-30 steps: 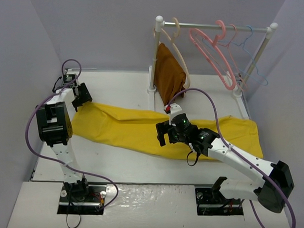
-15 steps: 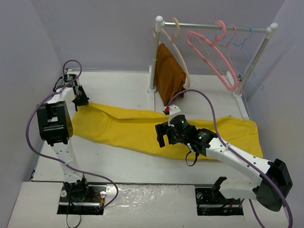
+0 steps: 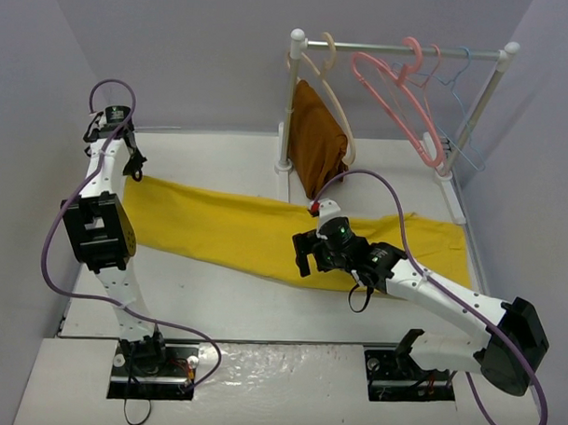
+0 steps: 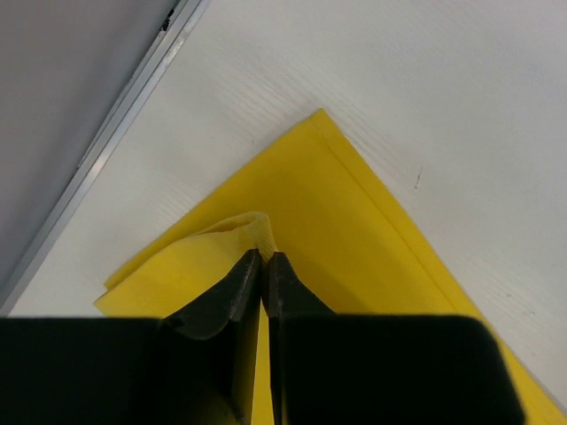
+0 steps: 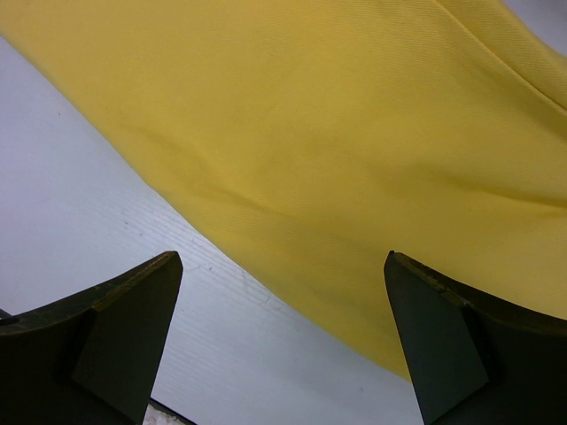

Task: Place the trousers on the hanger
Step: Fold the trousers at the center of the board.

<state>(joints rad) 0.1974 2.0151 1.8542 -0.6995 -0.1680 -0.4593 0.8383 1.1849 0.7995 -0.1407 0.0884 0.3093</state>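
Your left tool (image 4: 263, 258) is clamped on a corner fold of the trousers (image 3: 237, 231), which lie stretched across the bench (image 3: 215, 308), while your right tool (image 5: 279, 257) hovers spread apart over their middle, probably for a second hold before the hanger (image 3: 400, 100).

Bright, even, diffuse light from above leaves only a faint, soft shadow along the near edge of the trousers (image 3: 255, 239), whose yellow shows no glare and is sharp in every view, its weave visible up close.
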